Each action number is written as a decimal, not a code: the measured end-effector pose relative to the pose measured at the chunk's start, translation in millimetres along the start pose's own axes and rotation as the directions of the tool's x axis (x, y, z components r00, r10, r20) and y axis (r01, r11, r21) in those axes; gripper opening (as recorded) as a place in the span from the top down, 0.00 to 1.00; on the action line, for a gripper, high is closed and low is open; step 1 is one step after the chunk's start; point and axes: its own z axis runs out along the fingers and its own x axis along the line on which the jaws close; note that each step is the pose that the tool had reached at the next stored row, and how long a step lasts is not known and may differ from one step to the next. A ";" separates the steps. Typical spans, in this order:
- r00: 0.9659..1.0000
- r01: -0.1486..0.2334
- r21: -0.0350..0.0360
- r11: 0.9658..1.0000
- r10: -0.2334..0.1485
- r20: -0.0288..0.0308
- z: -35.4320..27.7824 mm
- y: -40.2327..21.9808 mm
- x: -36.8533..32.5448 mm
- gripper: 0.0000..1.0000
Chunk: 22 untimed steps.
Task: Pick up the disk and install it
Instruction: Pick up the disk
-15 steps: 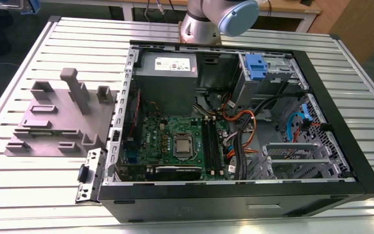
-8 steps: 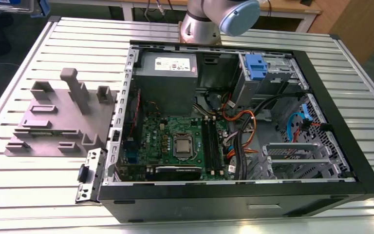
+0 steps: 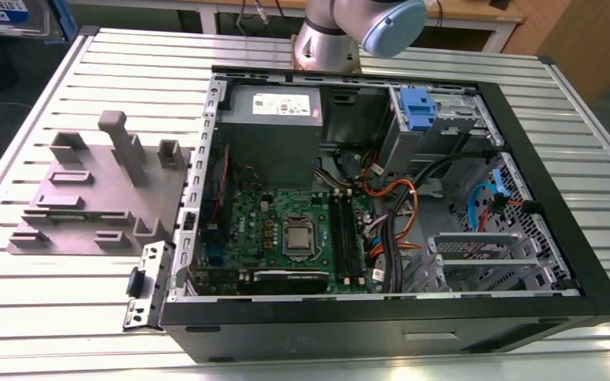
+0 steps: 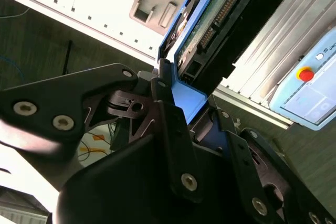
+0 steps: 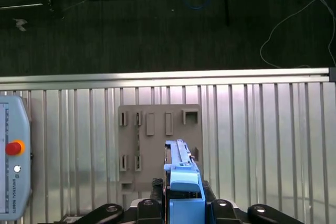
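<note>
On the exterior view's left a grey slotted stand sat on the ribbed metal desk, its posts and pockets apparently shaped to keep parts on edge within a gripper's reach. Toward the exterior view's right the open computer case lay on its side, likely so that its bays faced upward for loading. Inside it a grey power supply carried a white sticker, and a bare blue bracket sat in the drive cage near the far corner. In the second wrist view the gripper was pressed together on the blue frame end of the disk, pinching it by the handle so the connector edge and green board were free, probably for sliding into a bay. In the first wrist view the disk hung edge-on above the stand, clear of the desk and not in the case. A pale blue control pad with a red button lay on the desk; it bore lettering, as did the sticker, which I leave unread
</note>
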 end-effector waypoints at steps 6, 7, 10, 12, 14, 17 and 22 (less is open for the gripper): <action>1.000 0.000 0.000 1.000 0.000 0.000 2.3 -6.1 6.4 0.64; 1.000 0.000 0.000 1.000 0.000 0.000 2.4 -7.9 6.4 0.64; 1.000 0.000 0.000 1.000 0.000 0.000 2.8 -14.2 6.7 0.64; 1.000 0.000 0.000 1.000 0.000 0.000 3.0 -18.6 7.2 0.64; 1.000 0.000 0.000 1.000 0.000 0.000 3.1 -23.3 7.9 0.64; 1.000 0.000 0.000 1.000 0.000 0.000 3.2 -30.1 9.0 0.64; 1.000 0.000 0.000 1.000 0.000 0.000 3.3 -41.1 10.2 0.64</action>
